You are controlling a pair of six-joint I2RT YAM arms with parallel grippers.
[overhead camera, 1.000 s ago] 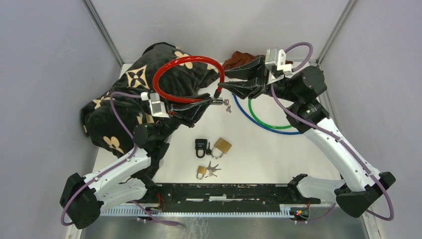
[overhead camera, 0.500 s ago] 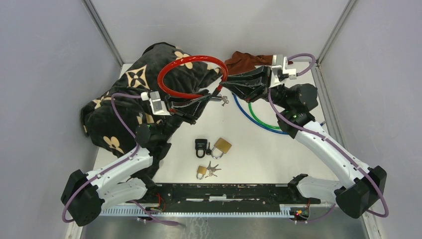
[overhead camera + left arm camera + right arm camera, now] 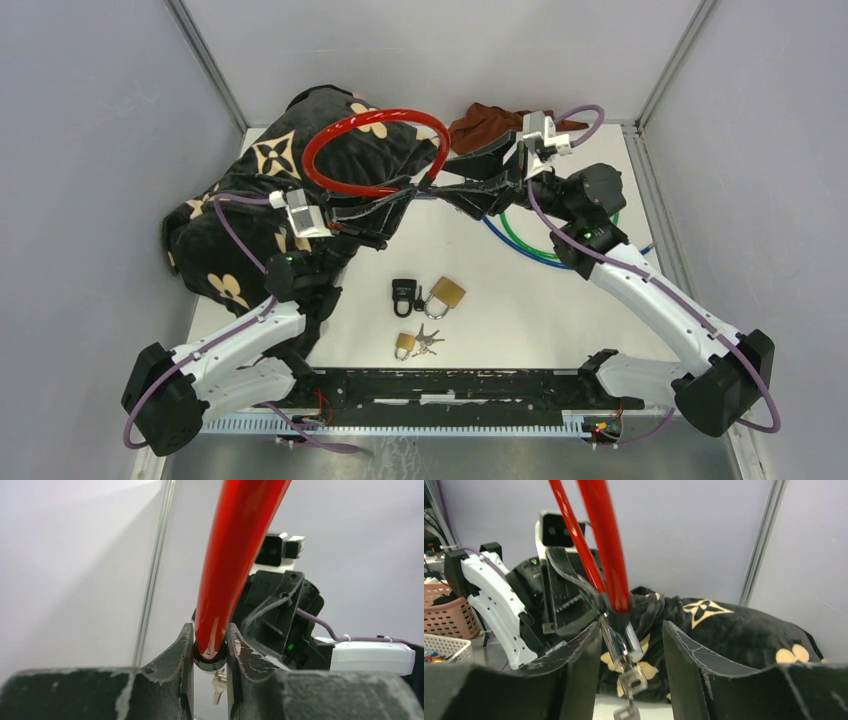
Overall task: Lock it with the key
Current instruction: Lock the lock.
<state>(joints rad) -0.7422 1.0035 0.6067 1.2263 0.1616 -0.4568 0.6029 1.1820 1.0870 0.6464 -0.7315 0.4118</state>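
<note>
A red cable lock [image 3: 370, 120] loops over the blanket. My left gripper [image 3: 405, 195] is shut on its black end collar [image 3: 210, 661], with the red cable [image 3: 235, 555] rising out between the fingers. A chrome lock cylinder [image 3: 616, 632] hangs from that end with a key [image 3: 633, 679] in it and a second key dangling below. My right gripper [image 3: 631, 627] is open around the cylinder, which lies close to the left finger with a clear gap to the right one. From above, my right gripper [image 3: 450, 190] meets the left one tip to tip.
A black padlock [image 3: 403, 294], a brass padlock [image 3: 445, 294] and a small brass padlock with keys [image 3: 405, 344] lie on the white table. Blue and green cable loops [image 3: 530, 245] sit under the right arm. A black patterned blanket [image 3: 260, 200] fills the left; a brown cloth [image 3: 490, 122] lies behind.
My right gripper has moved down onto the lock end, closing briefly and then opening again. The left gripper kept hold of the red cable, which shifted slightly.
</note>
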